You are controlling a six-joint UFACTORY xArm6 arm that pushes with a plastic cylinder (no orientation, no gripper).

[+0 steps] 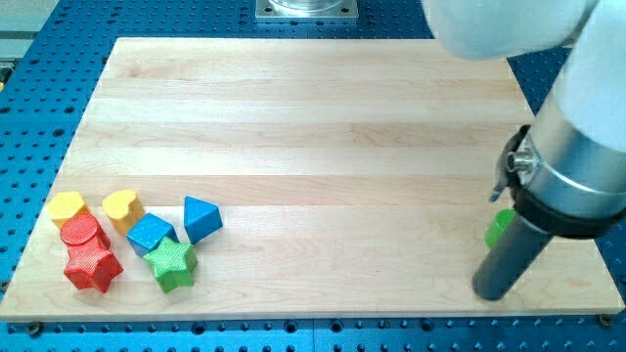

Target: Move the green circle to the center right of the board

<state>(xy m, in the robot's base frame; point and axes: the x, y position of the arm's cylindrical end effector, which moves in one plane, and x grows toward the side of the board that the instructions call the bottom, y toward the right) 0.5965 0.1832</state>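
At the view's bottom left sit a yellow block, a red cylinder, a red star, a yellow heart, two blue blocks and a green star. At the right, my rod points straight down, holding nothing, my tip on the board, just below the green circle, mostly hidden behind it.

Light: bright, even, from above my board.
Shadows: soft, short.
Blur: my arm looms near, soft-edged.

Board open — blocks bunch only at view's bottom left.
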